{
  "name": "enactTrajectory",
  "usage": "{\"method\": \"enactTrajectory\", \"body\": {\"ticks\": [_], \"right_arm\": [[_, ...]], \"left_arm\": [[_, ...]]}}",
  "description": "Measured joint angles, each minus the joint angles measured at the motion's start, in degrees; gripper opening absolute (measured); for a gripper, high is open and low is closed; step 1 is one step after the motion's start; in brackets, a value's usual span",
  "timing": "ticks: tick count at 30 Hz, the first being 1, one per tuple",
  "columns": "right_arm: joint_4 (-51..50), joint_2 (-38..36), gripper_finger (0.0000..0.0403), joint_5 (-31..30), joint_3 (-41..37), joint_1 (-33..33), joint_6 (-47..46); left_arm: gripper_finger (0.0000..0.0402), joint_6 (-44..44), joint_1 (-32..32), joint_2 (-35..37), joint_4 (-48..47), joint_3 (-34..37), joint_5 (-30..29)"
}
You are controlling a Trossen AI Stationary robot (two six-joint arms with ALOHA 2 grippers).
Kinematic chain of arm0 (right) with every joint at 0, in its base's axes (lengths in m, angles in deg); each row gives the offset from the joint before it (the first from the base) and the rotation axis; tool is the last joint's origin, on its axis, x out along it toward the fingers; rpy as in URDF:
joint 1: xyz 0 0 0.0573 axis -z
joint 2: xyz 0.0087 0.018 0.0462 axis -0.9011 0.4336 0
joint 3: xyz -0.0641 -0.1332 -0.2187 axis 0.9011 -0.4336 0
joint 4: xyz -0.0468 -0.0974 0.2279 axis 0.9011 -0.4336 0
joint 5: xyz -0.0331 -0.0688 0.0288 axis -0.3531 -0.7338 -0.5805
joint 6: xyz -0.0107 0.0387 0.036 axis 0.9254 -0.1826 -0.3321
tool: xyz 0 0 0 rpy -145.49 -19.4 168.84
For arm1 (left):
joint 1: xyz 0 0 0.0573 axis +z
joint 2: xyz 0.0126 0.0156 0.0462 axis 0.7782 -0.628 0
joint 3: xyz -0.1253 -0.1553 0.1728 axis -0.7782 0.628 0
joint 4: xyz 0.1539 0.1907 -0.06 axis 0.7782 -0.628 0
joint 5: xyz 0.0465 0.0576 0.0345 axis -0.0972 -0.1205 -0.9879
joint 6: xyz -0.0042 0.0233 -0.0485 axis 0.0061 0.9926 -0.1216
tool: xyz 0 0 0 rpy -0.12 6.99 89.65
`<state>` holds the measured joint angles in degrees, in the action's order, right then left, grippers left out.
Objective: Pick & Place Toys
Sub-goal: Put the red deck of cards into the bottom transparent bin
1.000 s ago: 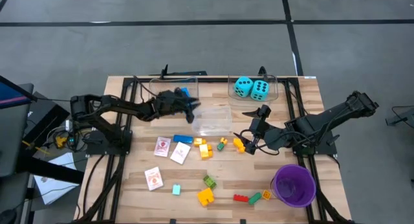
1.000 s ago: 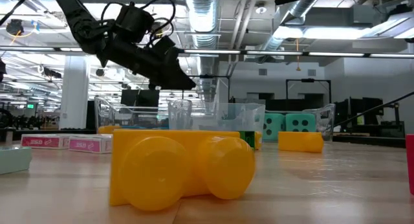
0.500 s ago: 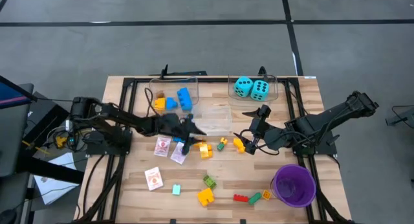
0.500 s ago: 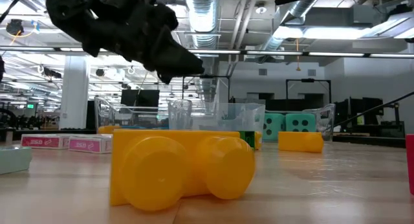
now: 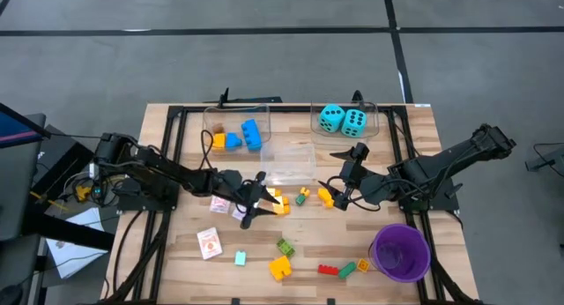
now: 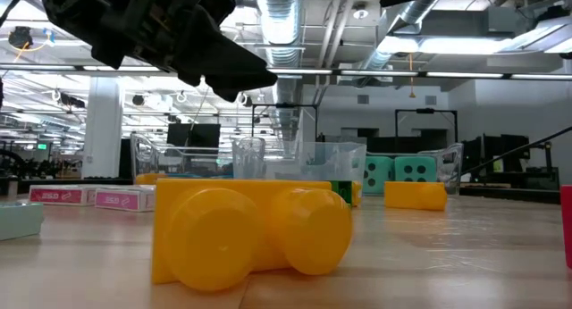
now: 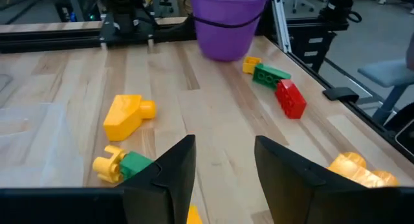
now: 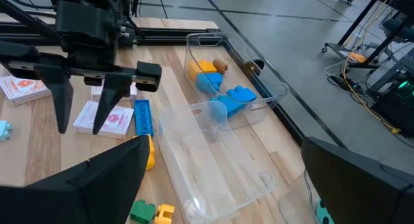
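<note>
Toys lie scattered on the wooden table: red-and-white card packs (image 5: 220, 199), an orange-yellow brick (image 5: 280, 204), a yellow brick (image 5: 279, 268) and a red brick (image 5: 328, 270). My left gripper (image 5: 257, 204) hovers open above the card packs (image 8: 107, 117) and a blue brick (image 8: 142, 117), with nothing between its fingers (image 7: 174, 169). My right gripper (image 5: 337, 197) hangs open over the table's middle, beside a yellow brick (image 5: 325, 197). Blue and yellow bricks (image 5: 240, 136) lie in the far left bin. Two turquoise dice (image 5: 344, 120) sit in the far right bin.
An empty clear bin (image 5: 291, 162) stands between the two arms. A purple cup (image 5: 399, 252) stands near the front right corner. Black frame rails (image 5: 167, 164) run along the table's left and right sides. Bare wood shows around the small turquoise piece (image 5: 240, 259) at the front.
My left gripper has swung from over the far left bin toward the table's near edge and middle, ending above the card packs and the blue brick. The blue and yellow bricks that it hid now show in that bin.
</note>
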<state>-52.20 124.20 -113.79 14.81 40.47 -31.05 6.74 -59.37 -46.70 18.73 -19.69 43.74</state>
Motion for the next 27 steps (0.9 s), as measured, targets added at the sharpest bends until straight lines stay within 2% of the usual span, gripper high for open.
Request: {"method": "enactTrajectory", "body": {"ticks": [6,9,17,22,24,27], "right_arm": [[0.0,0.0,0.0395,0.0,0.0,0.0,0.0],[0.0,0.0,0.0395,0.0,0.0,0.0,0.0],[0.0,0.0,0.0395,0.0,0.0,0.0,0.0],[0.0,0.0,0.0395,0.0,0.0,0.0,-0.2],[0.0,0.0,0.0395,0.0,0.0,0.0,-0.2],[0.0,0.0,0.0395,0.0,0.0,0.0,-0.4]], "left_arm": [[0.0170,-0.3,0.0,0.0,0.0,0.0,0.0],[0.0190,-5.0,-0.1,0.0,-1.3,0.0,0.0],[0.0305,-8.4,-4.7,2.2,-11.8,0.0,-2.5],[0.0382,-12.3,-9.6,7.6,-19.8,0.0,-2.6],[0.0395,-11.9,-12.0,9.9,-22.9,0.0,-4.1],[0.0388,-10.3,-15.0,12.7,-25.7,0.0,-7.3]]}}
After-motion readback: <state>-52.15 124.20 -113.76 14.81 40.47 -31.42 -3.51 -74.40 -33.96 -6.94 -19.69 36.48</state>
